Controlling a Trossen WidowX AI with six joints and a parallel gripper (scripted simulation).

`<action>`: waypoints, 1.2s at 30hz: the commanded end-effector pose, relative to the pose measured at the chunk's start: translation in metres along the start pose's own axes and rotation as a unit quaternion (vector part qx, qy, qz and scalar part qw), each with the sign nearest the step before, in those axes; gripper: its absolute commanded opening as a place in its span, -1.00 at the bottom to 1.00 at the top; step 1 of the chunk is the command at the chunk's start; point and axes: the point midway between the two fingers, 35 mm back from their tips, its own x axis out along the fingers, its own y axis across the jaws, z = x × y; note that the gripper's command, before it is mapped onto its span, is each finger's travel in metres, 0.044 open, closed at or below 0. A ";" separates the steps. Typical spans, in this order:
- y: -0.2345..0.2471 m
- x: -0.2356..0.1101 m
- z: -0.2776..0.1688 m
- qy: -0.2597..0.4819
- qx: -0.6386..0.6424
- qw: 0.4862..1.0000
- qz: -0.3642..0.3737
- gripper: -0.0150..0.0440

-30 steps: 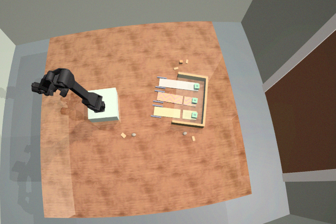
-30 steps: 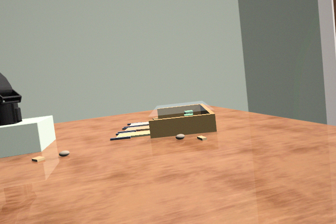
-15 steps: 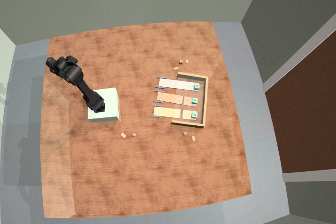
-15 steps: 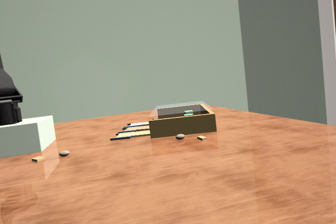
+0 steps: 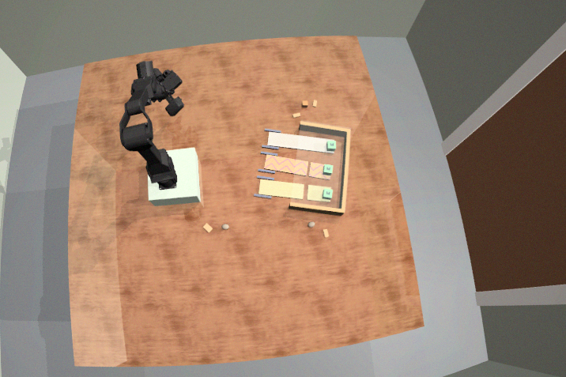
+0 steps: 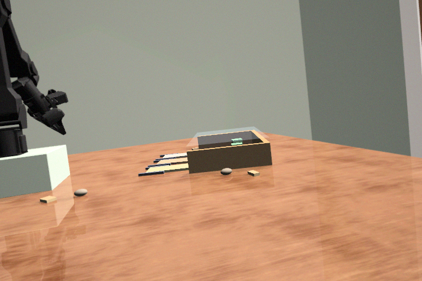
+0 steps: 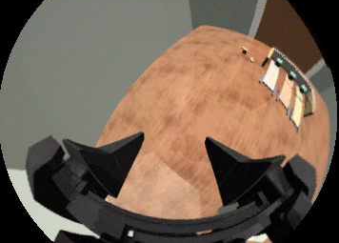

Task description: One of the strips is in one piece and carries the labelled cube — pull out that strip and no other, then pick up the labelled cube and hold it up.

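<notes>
On the tabletop [image 5: 256,280], three strips run side by side into an open wooden tray [image 5: 346,166] — only the white strip [image 5: 297,140] is in one piece, and a green labelled cube [image 5: 331,145] sits on its far end inside the tray. Well apart, above the arm's pale base block [image 5: 183,180], the gripper [image 5: 172,91] hangs with fingers spread wide — holding nothing.

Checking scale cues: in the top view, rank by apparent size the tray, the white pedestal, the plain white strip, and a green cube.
1. Tray
2. White pedestal
3. White strip
4. Green cube
The pedestal stands taller, nearer the camera, so tray versus pedestal is unsure.
</notes>
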 end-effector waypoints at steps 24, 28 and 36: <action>-0.311 -0.063 0.168 -0.193 0.088 0.958 -0.192 0.86; -0.357 -0.093 0.162 -0.218 0.086 0.941 -0.246 0.86; -0.373 -0.106 0.158 -0.226 0.085 0.933 -0.267 0.86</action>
